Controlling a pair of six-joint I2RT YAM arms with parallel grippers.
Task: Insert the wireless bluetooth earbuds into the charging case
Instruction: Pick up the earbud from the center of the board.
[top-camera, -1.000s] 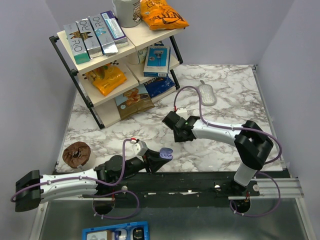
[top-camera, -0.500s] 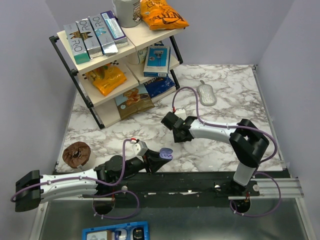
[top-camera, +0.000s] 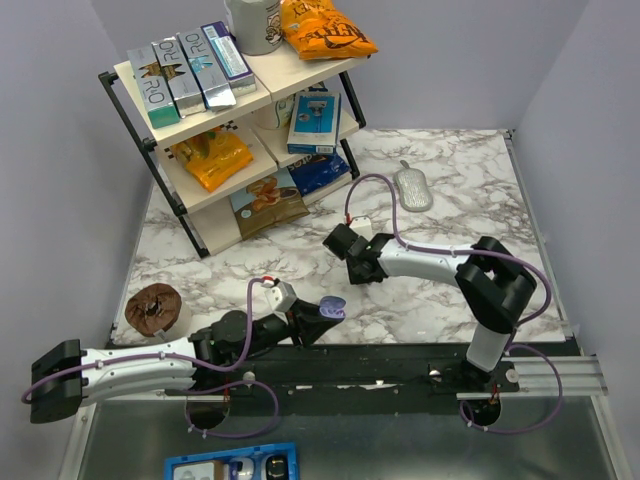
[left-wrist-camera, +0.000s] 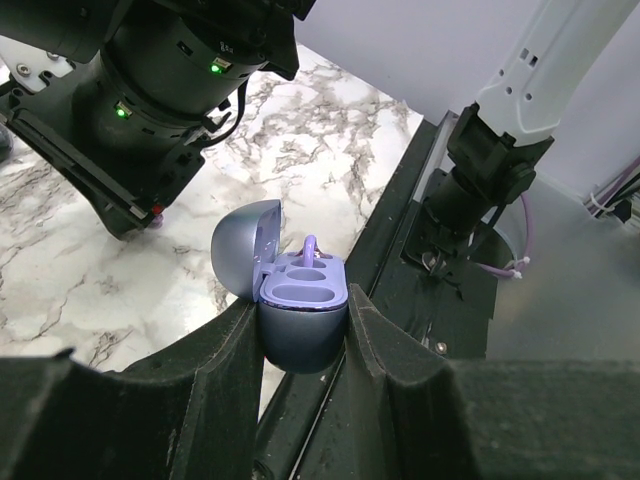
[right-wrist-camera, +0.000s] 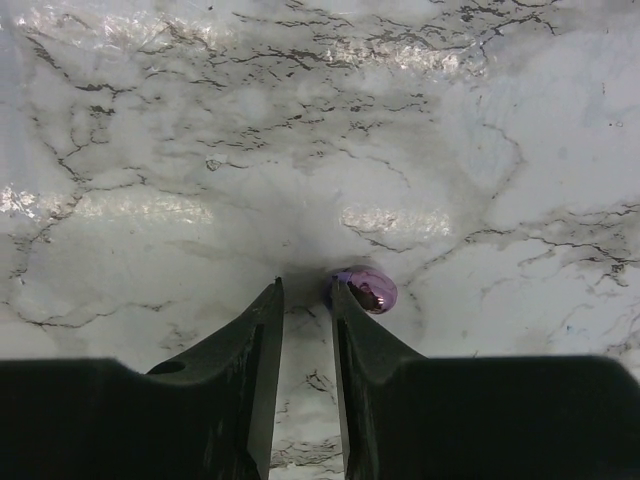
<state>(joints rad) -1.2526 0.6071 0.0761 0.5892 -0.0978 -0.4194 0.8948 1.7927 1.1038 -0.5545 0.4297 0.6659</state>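
The task looks about half done. The charging case (left-wrist-camera: 300, 292) is off the tabletop (right-wrist-camera: 150, 150), clamped by its lower shell between the closed jaws of the left gripper (left-wrist-camera: 302, 335). Its lid is swung fully open and its wells face up. One well already holds the seated earbud (left-wrist-camera: 309, 250), a translucent purple piece with its stem poking up out of the case. The well beside it looks empty, though the angle leaves some doubt. What remains, by my reading, is to pick up the loose earbud (right-wrist-camera: 366, 289), carry it to the case and set it in the free well; closing the lid may follow. That loose earbud is purple and glossy, and it lies on the marble a little beyond the case, on the side away from the arm bases, under the right gripper (right-wrist-camera: 305, 295). Its jaws stand a narrow slit apart, pointed down at the tabletop, with only bare marble between them. The loose earbud is not in that slit: it sits just outside, against or just beside the outer face of the finger on the right of the wrist view, and I cannot tell whether they touch. As they stand, the jaws would close on nothing. The gripper would need to shift toward the earbud and open wider to straddle it.
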